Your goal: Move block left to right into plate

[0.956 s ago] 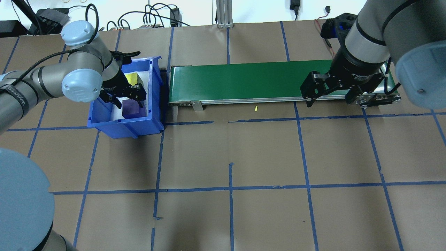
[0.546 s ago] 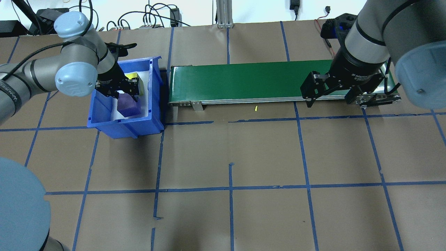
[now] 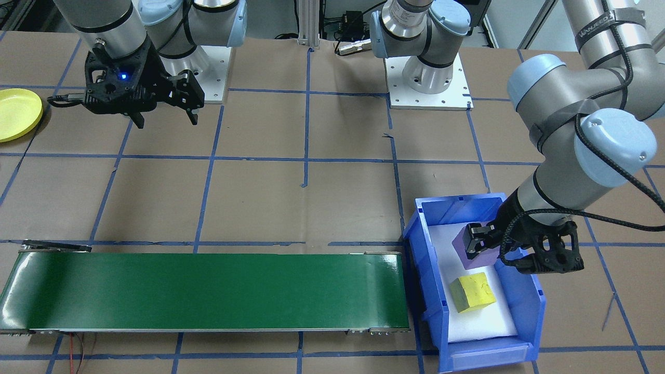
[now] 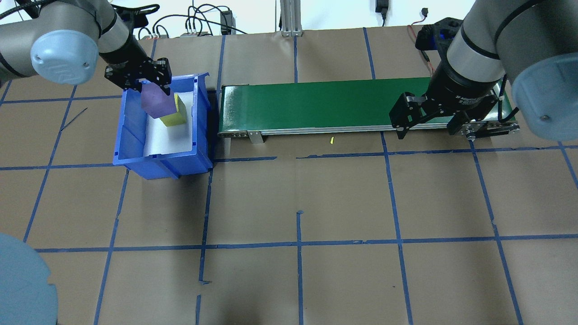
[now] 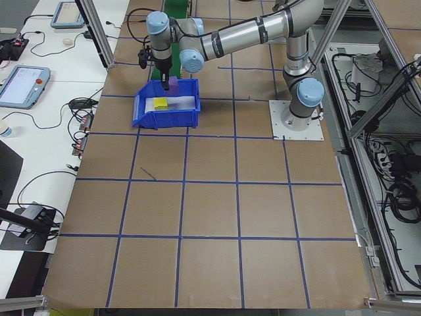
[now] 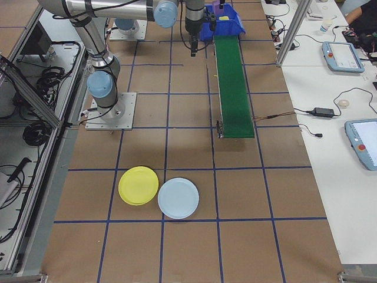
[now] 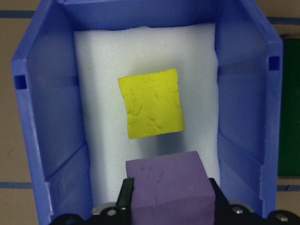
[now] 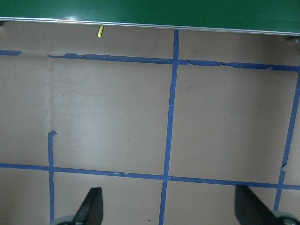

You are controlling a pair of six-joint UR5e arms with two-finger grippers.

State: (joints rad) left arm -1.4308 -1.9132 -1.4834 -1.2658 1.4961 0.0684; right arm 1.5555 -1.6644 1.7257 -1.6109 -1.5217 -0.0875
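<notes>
My left gripper (image 4: 152, 88) is shut on a purple block (image 4: 157, 103) and holds it above the blue bin (image 4: 158, 160). In the left wrist view the purple block (image 7: 168, 187) sits between the fingers, clear of the white foam floor. A yellow block (image 7: 151, 103) lies on that foam beneath it. My right gripper (image 4: 433, 131) hangs open and empty at the right end of the green conveyor (image 4: 316, 106). The yellow plate (image 6: 138, 185) lies on the table on the robot's right side, also at the front-facing view's left edge as plate (image 3: 15, 114).
A light blue plate (image 6: 178, 198) lies beside the yellow one. The bin stands against the conveyor's left end. A small yellow scrap (image 4: 331, 140) lies in front of the belt. Cables and boxes line the table's far edge.
My left gripper closed on the purple block inside the bin and has risen with it, moving toward the bin's far end. The right arm has not moved.
</notes>
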